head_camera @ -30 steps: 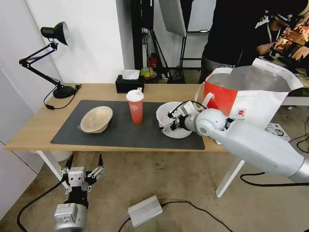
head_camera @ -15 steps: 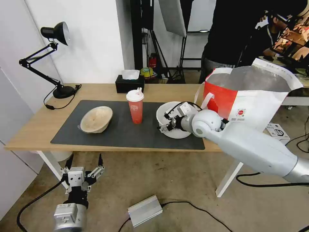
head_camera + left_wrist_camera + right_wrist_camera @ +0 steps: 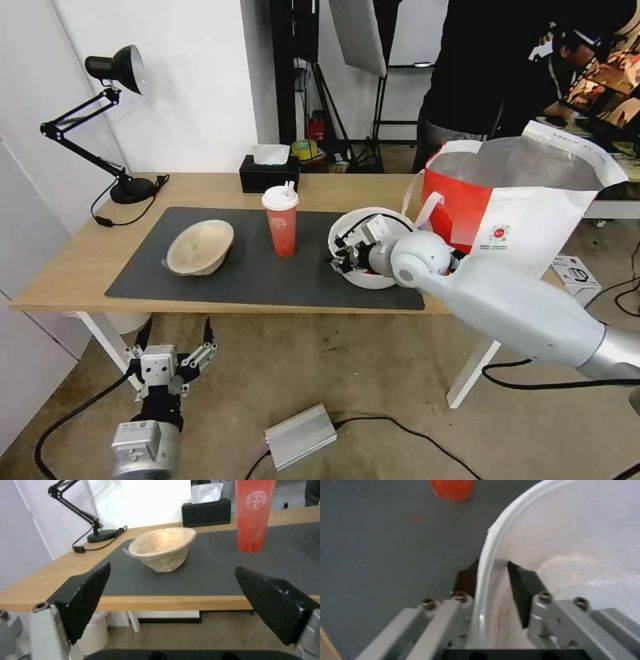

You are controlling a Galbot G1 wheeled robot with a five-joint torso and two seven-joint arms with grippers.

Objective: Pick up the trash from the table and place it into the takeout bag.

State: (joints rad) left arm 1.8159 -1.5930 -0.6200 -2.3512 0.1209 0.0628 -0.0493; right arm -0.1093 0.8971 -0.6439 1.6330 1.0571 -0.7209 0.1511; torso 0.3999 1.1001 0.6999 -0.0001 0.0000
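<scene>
A round white plastic bowl (image 3: 371, 279) (image 3: 586, 530) sits tilted on the right part of the dark mat (image 3: 267, 280). My right gripper (image 3: 337, 257) (image 3: 492, 563) is shut on its near-left rim, one finger inside and one outside. A red cup with a white lid (image 3: 281, 227) (image 3: 253, 517) stands mid-mat. A tan bowl (image 3: 200, 247) (image 3: 163, 547) leans on the left part. The white-and-red takeout bag (image 3: 527, 193) stands open at the right end of the table (image 3: 80, 260). My left gripper (image 3: 178, 327) (image 3: 172, 567) hangs open below the table's front edge.
A black tissue box (image 3: 269, 173) and a black desk lamp (image 3: 113, 120) stand along the table's back. A silver box (image 3: 300, 437) and cables lie on the floor in front. A person stands behind the bag.
My right gripper has shifted a little left and closed on the white bowl's rim, and the bowl has tipped up. The left arm has not moved.
</scene>
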